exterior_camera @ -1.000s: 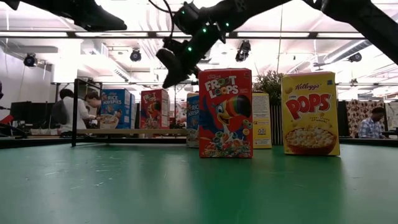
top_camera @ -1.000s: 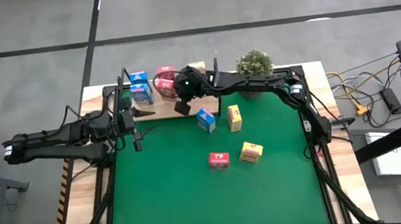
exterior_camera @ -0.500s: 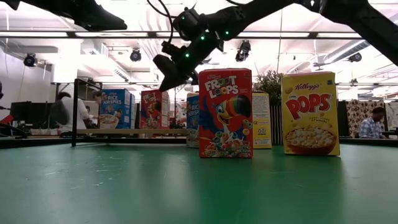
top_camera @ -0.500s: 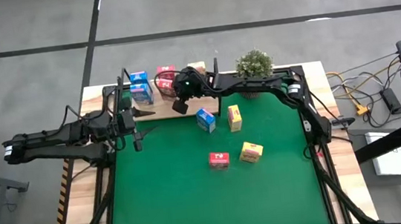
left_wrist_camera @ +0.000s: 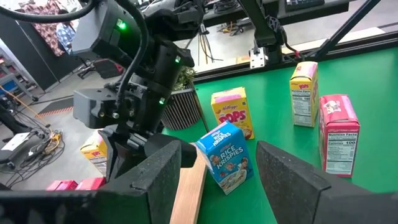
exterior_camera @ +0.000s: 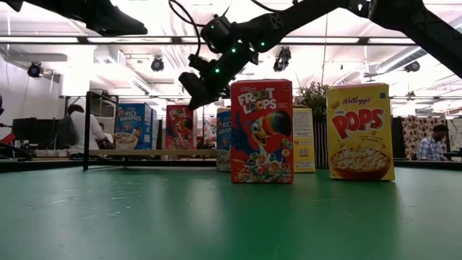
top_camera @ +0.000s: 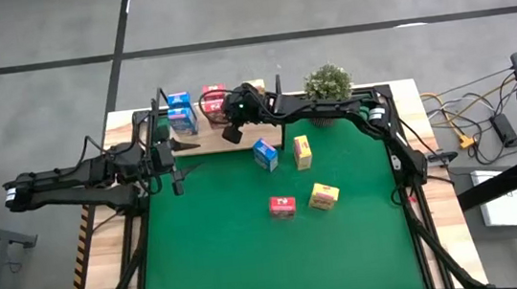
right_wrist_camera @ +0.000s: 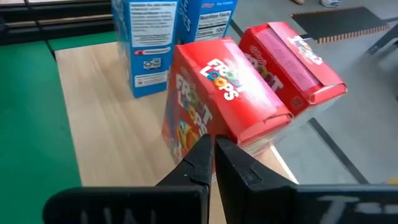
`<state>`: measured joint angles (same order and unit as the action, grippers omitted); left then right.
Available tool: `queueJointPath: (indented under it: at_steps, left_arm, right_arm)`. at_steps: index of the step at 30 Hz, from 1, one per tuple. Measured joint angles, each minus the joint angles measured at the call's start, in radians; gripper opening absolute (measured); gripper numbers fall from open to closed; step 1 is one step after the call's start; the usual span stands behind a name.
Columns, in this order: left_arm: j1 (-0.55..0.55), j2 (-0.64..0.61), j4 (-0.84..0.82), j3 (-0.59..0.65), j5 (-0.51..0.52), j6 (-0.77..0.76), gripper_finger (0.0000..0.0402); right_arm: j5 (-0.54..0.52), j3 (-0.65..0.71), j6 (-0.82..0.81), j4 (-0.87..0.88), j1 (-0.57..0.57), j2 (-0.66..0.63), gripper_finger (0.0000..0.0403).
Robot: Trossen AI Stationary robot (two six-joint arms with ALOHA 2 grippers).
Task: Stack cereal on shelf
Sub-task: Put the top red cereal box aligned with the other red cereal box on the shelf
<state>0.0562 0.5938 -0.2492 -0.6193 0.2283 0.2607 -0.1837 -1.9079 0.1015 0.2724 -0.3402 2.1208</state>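
Observation:
The shelf (top_camera: 205, 139), a light wooden plank with black end frames, stands at the far left. On it are two blue cereal boxes (right_wrist_camera: 149, 37) and two red ones (right_wrist_camera: 273, 68). My right gripper (right_wrist_camera: 214, 148) is shut, its tips at the printed face of the nearer red box (right_wrist_camera: 211, 99). Standing on the green mat are a blue box (top_camera: 264, 153), a yellow box (top_camera: 303, 151), a red box (top_camera: 282, 205) and another yellow box (top_camera: 324, 195). My left gripper (top_camera: 180, 165) waits open and empty at the mat's left edge. My right gripper points its shut fingertips (right_wrist_camera: 205, 146) slanting down at the nearer red box's printed face (right_wrist_camera: 199, 118), coming from the table's right. The box stands on the shelf plank. I cannot tell whether the tips touch it.
A potted green plant (top_camera: 328, 82) stands at the far edge, right of the shelf. The near half of the green mat (top_camera: 281, 267) holds no boxes. Beyond the table, people sit in the room (exterior_camera: 86, 126).
My right gripper has crept toward the red boxes on the shelf, sinking a little and tipping further down, shut throughout.

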Motion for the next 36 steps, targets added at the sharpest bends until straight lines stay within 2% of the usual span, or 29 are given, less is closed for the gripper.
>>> queueJointPath:
  at_steps: [13,18,21,36]
  left_arm:
    - [0.0,0.0,-0.006,0.0,0.0,0.0,0.0192]
    - [0.0,0.0,-0.006,0.0,0.0,0.0,0.0192]
    - [0.0,0.0,-0.006,0.0,0.0,0.0,0.0192]
    - [0.0,0.0,-0.007,0.0,0.0,0.0,0.0192]
  right_arm:
    - [0.008,0.002,-0.041,0.114,0.025,-0.007,0.0009]
    - [-0.035,0.002,-0.048,0.143,0.031,-0.031,0.0009]
    - [-0.072,0.002,-0.038,0.139,0.014,-0.032,0.0009]
    - [-0.069,0.002,-0.04,0.009,-0.024,-0.024,0.0009]
